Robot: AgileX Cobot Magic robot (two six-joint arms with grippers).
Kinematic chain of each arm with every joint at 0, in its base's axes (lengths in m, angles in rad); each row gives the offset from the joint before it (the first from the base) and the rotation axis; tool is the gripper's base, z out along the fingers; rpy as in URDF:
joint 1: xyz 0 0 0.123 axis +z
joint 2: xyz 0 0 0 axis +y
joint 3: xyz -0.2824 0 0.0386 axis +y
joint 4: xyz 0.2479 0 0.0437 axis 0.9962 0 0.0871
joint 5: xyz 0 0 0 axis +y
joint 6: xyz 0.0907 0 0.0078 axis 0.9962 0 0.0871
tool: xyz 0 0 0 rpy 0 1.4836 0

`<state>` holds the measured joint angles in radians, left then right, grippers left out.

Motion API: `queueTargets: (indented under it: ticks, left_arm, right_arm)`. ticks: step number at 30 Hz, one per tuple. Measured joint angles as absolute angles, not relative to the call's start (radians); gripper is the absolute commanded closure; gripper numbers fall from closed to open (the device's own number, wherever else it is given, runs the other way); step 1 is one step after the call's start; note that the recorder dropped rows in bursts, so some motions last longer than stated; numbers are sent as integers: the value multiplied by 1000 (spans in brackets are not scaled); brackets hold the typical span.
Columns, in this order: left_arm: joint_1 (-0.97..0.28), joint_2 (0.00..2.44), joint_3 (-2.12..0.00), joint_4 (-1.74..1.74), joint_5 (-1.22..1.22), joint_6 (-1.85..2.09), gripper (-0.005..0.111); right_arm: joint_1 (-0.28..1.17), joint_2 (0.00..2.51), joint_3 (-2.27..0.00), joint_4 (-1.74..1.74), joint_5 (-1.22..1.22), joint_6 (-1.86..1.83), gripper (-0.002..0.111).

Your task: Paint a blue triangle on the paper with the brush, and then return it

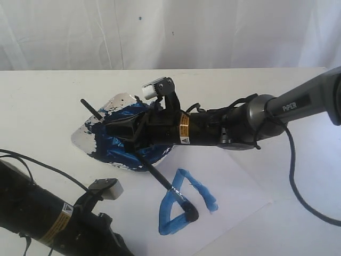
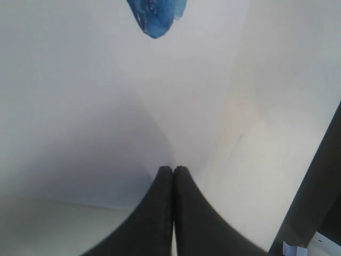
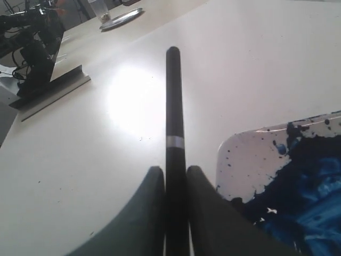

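A white paper [image 1: 240, 186] lies on the table with an unfinished blue triangle [image 1: 169, 205] painted on it in thick strokes. The black brush [image 1: 165, 181] slants down from my right gripper [image 1: 114, 127], and its tip touches the paper at the end of the triangle's lower stroke. My right gripper [image 3: 174, 169] is shut on the brush handle [image 3: 173, 106] and hovers over the paint dish [image 1: 85, 136]. My left gripper [image 2: 173, 169] is shut and empty, low over the paper [image 2: 186, 80] near a corner of the blue triangle [image 2: 157, 16].
The paint dish [image 3: 242, 160] is smeared with dark blue paint. The left arm [image 1: 48, 218] lies at the front left with a black cable [image 1: 32, 160] beside it. A second cable [image 1: 292, 170] hangs from the right arm. A metal bracket [image 3: 53, 90] stands far off.
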<state>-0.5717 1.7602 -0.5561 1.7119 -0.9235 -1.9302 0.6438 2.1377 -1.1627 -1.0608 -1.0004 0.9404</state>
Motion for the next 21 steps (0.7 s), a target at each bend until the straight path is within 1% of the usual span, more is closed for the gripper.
queueTargets:
  ticks: [6,13,21]
  left_arm:
    - [-572,1760,-556,1712,-923,-1930,107]
    - [-572,1760,-556,1712,-923,-1930,107]
    - [-572,1760,-556,1712,-923,-1930,107]
  right_arm:
    - [582,2136,-1105,-1061,-1000,922,108]
    - [534,2120,-1097,-1061,-1004,914,108]
    - [517,2116,-1097,-1063,-1029,909,108]
